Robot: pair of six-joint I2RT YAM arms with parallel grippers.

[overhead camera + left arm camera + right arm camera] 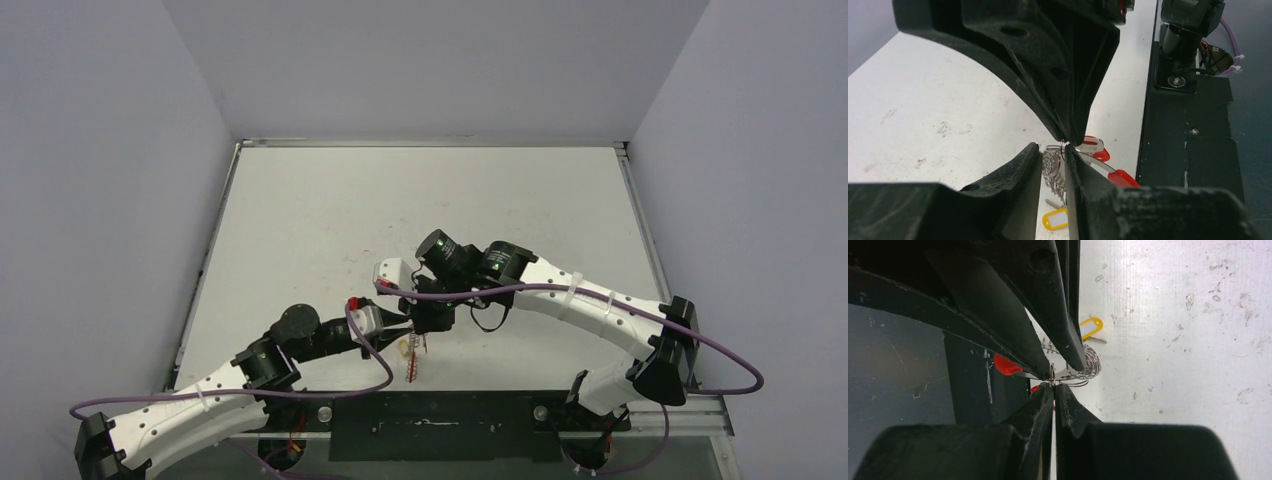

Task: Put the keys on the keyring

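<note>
Colours on your bench:
- Table [300,220]: white, flecked with faint brown-grey smudges.
- Keyring [1050,167]: silvery coiled wire.
- Yellow-headed key [1055,220]: yellow tag with a white insert, silver blade.
- Red-headed key [1120,177]: glossy red head, silver blade.
- Left gripper [1053,157] and right gripper [1054,390]: matt black.
- Your left arm [190,415] and right arm [590,305]: white shells, black joints.
- Cable [520,288]: purple.
- Indicator light [433,241]: green.
- Base plate [430,425]: black.
- Walls [100,200]: pale grey.

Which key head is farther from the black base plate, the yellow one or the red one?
The yellow head; the red head sits right beside the black plate.
</note>
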